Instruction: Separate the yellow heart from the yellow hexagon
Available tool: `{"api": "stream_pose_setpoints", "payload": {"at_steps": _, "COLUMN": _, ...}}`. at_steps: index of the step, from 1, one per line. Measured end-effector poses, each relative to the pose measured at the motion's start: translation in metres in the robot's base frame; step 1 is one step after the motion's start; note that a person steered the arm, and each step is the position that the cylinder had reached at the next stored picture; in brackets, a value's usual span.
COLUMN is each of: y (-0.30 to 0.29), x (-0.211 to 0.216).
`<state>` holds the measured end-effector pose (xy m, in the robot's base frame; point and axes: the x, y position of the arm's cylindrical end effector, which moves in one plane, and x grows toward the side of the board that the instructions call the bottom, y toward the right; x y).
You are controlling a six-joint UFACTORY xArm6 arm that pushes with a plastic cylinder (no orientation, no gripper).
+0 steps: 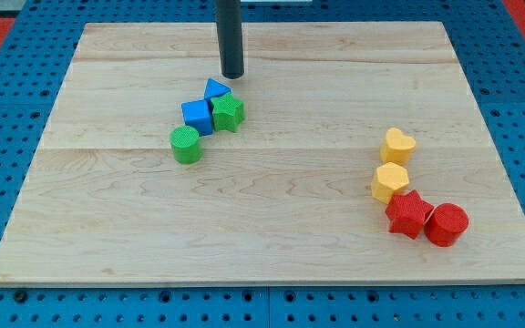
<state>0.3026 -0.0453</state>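
The yellow heart lies at the view's right on the wooden board. The yellow hexagon sits just below it, touching it. My tip is near the view's top centre, far to the left of both yellow blocks. It stands just above a blue triangular block.
A blue cube, a green star and a green cylinder cluster below my tip. A red star and a red cylinder sit below the hexagon, near the board's right edge.
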Motion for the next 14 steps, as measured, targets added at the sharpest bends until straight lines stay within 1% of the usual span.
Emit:
{"api": "stream_pose_setpoints", "payload": {"at_steps": 2, "y": 0.172, "x": -0.003}}
{"api": "stream_pose_setpoints", "payload": {"at_steps": 3, "y": 0.219, "x": 0.028}}
{"api": "stream_pose_setpoints", "payload": {"at_steps": 4, "y": 0.222, "x": 0.041}}
{"api": "stream_pose_setpoints", "payload": {"at_steps": 6, "y": 0.215, "x": 0.041}}
{"api": "stream_pose_setpoints", "payload": {"at_steps": 8, "y": 0.21, "x": 0.1}}
{"api": "stream_pose_setpoints", "payload": {"at_steps": 9, "y": 0.19, "x": 0.115}}
{"api": "stream_pose_setpoints", "payload": {"at_steps": 11, "y": 0.244, "x": 0.134}}
{"api": "stream_pose_setpoints", "payload": {"at_steps": 12, "y": 0.264, "x": 0.166}}
{"api": "stream_pose_setpoints", "payload": {"at_steps": 13, "y": 0.306, "x": 0.176}}
{"api": "stream_pose_setpoints", "payload": {"at_steps": 14, "y": 0.257, "x": 0.198}}
